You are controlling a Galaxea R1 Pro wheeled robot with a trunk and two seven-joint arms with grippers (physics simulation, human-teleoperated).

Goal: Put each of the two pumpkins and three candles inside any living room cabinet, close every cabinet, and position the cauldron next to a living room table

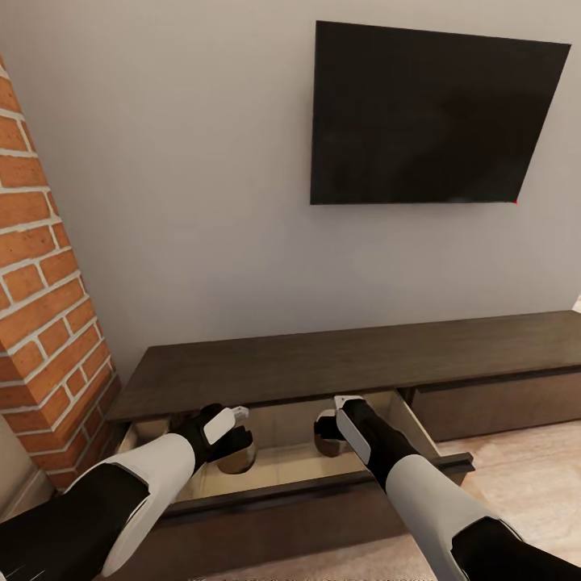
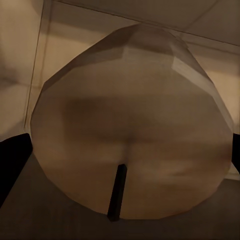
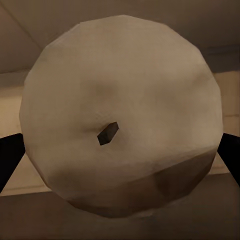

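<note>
In the open cabinet (image 1: 307, 367) drawer, each hand gripping a candle

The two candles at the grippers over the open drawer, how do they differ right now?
The left candle shows tilted to its wrist camera, side wall and long dark wick in sight; the right candle faces its camera squarely, round top and foreshortened wick. In the head view the left one sits nearer the brick column. Both are beige-grey, over the pale drawer.
</note>
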